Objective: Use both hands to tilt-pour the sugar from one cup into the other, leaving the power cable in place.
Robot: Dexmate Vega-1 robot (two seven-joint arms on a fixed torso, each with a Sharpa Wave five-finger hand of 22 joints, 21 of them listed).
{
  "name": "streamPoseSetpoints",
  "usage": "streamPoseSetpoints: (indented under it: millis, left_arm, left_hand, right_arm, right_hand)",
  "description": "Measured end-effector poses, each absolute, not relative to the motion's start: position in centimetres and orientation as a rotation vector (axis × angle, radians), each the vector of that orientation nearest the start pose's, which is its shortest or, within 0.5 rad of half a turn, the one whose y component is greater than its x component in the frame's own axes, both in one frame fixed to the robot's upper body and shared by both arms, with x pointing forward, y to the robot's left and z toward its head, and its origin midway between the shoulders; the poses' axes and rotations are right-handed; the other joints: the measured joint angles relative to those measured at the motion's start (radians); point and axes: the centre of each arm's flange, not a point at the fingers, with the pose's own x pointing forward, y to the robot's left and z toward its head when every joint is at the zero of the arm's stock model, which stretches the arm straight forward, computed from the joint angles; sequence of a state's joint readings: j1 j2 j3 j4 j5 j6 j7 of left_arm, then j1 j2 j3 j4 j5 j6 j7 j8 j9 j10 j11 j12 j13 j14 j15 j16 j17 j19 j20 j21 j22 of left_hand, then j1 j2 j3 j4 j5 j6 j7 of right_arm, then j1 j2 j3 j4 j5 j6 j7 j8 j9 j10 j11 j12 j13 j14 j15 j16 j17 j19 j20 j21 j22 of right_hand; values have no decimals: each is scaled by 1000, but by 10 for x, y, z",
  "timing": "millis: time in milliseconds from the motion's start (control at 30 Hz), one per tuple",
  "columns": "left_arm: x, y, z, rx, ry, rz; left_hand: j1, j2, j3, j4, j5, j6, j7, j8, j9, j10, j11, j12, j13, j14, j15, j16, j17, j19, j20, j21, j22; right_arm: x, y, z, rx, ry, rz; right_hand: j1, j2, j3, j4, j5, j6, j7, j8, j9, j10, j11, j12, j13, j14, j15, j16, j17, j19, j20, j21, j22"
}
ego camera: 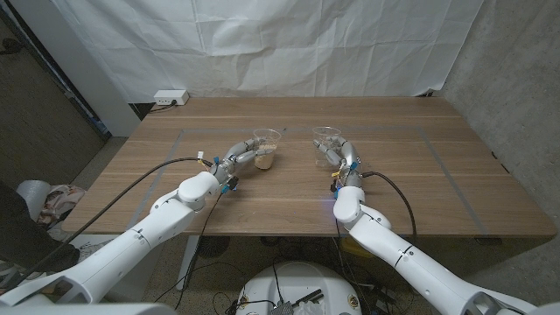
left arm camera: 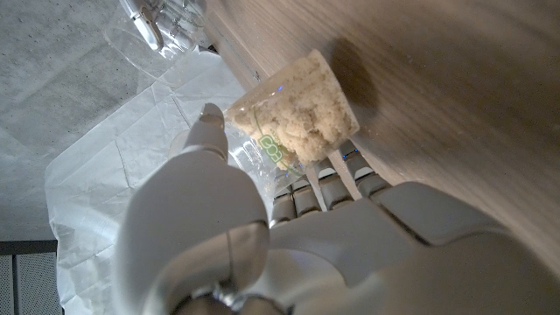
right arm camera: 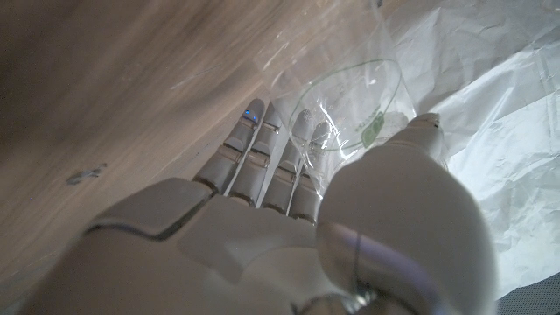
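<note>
Here, the left hand (ego camera: 238, 157) has its fingers (left arm camera: 328, 179) and thumb wrapped around a clear plastic cup (ego camera: 267, 149) that holds pale, clumpy sugar (left arm camera: 302, 118) in its lower part; in the left wrist view the fingers lie along one side of this cup and the thumb presses the other side. The right hand (ego camera: 337, 156) has its fingers (right arm camera: 262, 153) closed around a second clear plastic cup (ego camera: 326, 140), which looks empty, with the thumb on the opposite wall. Both cups are upright, near the middle of the wooden table (ego camera: 262, 197), the sugar cup to the robot's left and the empty one to its right, well apart from each other with bare wood between them. The sugar cup is not lifted off the wood; I cannot tell whether the empty one is. The two white arms reach in from the near corners, and a black cable (ego camera: 131, 188) runs along the left arm, another along the right. Thin grey tape lines (ego camera: 437, 162) mark a large rectangle on the tabletop around the cups. At the far left corner of the table, a white power strip (ego camera: 171, 97) sits on the tabletop. A creased white sheet (ego camera: 262, 44) hangs as a backdrop behind the table, with grey wall to the right.
</note>
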State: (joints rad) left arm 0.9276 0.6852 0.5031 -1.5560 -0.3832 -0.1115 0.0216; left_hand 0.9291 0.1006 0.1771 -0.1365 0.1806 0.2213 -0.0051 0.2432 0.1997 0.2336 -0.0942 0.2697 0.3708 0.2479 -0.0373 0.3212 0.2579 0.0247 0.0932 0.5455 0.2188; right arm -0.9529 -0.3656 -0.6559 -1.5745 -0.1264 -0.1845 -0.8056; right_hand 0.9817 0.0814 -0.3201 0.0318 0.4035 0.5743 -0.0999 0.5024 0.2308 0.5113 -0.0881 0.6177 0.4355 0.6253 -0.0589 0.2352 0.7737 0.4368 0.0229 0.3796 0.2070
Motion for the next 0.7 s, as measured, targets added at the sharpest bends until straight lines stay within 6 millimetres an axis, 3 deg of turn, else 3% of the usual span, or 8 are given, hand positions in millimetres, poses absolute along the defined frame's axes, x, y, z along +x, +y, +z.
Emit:
streamPoseSetpoints:
  millis: [367,700]
  left_arm:
    - [615,241,-71,401,-475,-312]
    - [611,242,-72,407,-475,-313]
  left_hand:
    - [3,3,3,-3,0,0,0,-7,0,0,0,0,-5,0,0,-8,0,0,0,0,0]
    - [3,3,3,-3,0,-22,0,-15,0,-19,-1,-11,-9,-13,-3,-15,0,-4,4,0,0]
  right_arm:
    - [595,-138,-106,-575,-597,-382]
    - [592,-136,-108,-646,-591,-399]
  right_hand:
    - [0,0,-2,2,0,4,-4,-3,0,-2,-2,-8,-5,0,0,-12,-8,0,0,0,0]
    - [1,-1,-10,10,0,-65,-4,-39,-3,-68,8,-54,-24,-32,3,-28,-23,0,0,0,0]
